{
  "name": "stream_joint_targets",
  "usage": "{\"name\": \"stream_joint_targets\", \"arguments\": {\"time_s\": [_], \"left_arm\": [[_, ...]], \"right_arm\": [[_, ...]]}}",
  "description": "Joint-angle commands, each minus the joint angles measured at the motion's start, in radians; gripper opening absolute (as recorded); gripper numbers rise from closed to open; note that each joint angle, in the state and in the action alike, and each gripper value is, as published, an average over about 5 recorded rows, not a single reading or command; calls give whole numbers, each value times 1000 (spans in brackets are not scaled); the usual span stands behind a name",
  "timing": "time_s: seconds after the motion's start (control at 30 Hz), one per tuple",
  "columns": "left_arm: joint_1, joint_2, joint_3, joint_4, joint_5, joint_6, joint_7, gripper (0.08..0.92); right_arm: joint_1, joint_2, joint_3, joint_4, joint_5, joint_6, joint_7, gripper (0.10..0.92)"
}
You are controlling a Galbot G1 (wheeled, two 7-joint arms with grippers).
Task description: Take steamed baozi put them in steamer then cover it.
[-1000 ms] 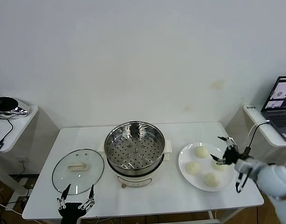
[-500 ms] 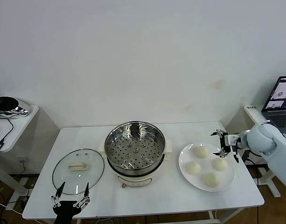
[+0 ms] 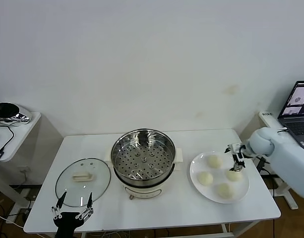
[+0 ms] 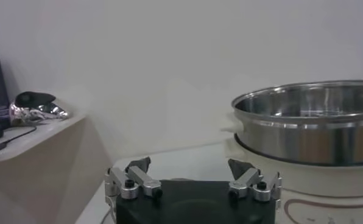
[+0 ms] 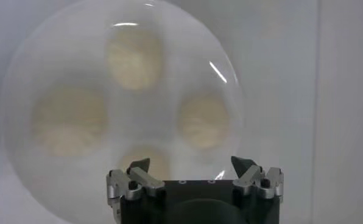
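Observation:
Four cream-white baozi lie on a white plate (image 3: 217, 172) at the table's right: one at the back (image 3: 214, 160), one on the right (image 3: 234, 175), one on the left (image 3: 205, 178), one at the front (image 3: 224, 190). My right gripper (image 3: 235, 158) hovers open and empty over the plate's right side, above the right bun. Its wrist view looks down on the plate (image 5: 146, 100) and buns (image 5: 204, 120), with the gripper (image 5: 190, 164) open. The empty steamer (image 3: 143, 157) stands mid-table. The glass cover (image 3: 83, 181) lies flat to its left. My left gripper (image 3: 71, 212) is open at the front-left table edge.
A laptop (image 3: 296, 106) sits on a side table at the right, close to my right arm. A low side table with a shiny object (image 3: 10, 112) stands at the left. The left wrist view shows the steamer's steel wall (image 4: 309, 131) beyond the open gripper (image 4: 189, 165).
My right arm has swung from the plate's front right round to its right side, and the gripper now points down over the right bun. The left gripper has barely moved.

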Motion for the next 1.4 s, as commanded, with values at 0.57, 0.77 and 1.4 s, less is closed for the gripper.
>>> {"name": "stream_joint_targets", "arguments": {"time_s": [0.57,0.77,1.4], "left_arm": [[-8,-1,3,9,32,-9,2,823],[-5,0,2,10,34,-13,2,823],[-8,10,11,8,1,-10,2,823]], "right_arm": [[32,212,-19,-254,-57,15,26,807],[32,209,-28,-240,-69,6,13,734],[336,57,-231,51,214,8,-50,551]]}}
